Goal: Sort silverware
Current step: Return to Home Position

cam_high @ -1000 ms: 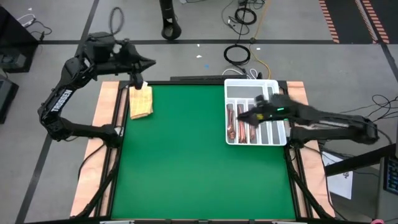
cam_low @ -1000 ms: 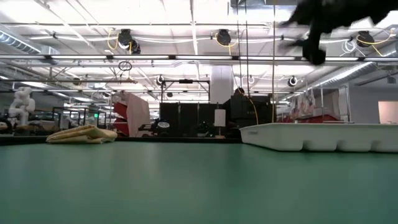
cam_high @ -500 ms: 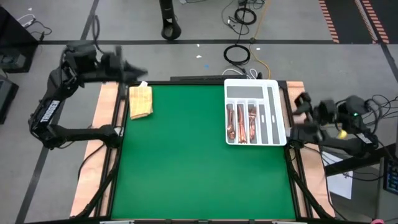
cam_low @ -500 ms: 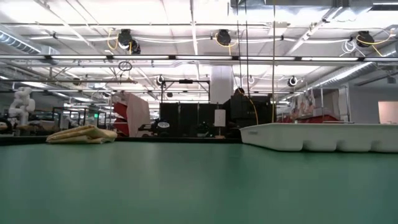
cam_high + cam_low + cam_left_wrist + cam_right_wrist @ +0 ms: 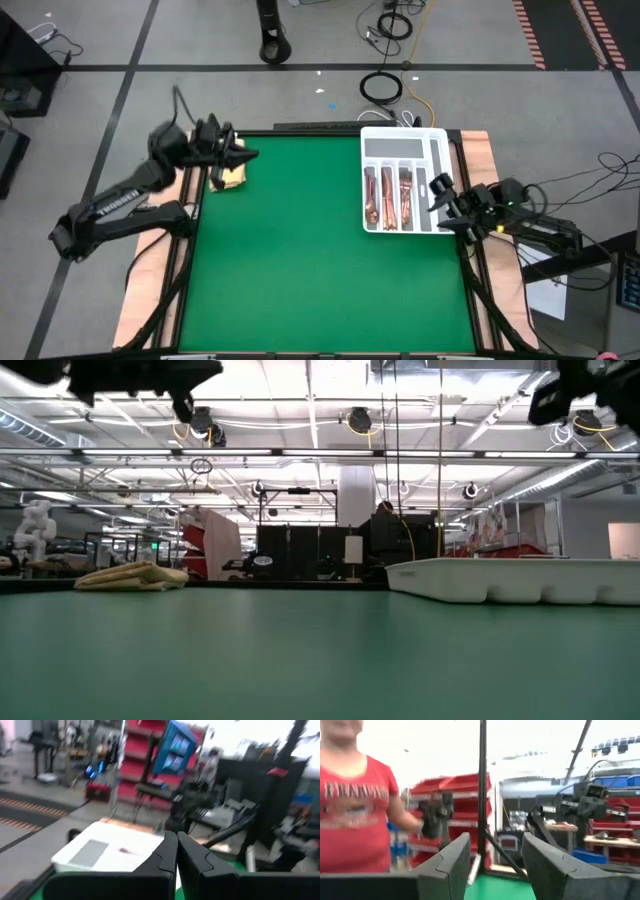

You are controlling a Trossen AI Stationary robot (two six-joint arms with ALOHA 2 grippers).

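Silverware (image 5: 386, 198) is seen lengthwise in the tray (image 5: 405, 137) by the right edge of the bench (image 5: 300, 270), nearest the open, empty right end effector (image 5: 440, 203); the left end effector (image 5: 250, 155), closed on nothing, is moving over the far-left corner.

Large robotics lab or workshop hall, open ceiling trusses (image 5: 300, 453) under bright lights, hanging cable reels (image 5: 360, 422), red storage racks (image 5: 145, 750), tape-lined grey floor (image 5: 300, 40), coiled cables (image 5: 381, 88), green tabletop (image 5: 300, 250)
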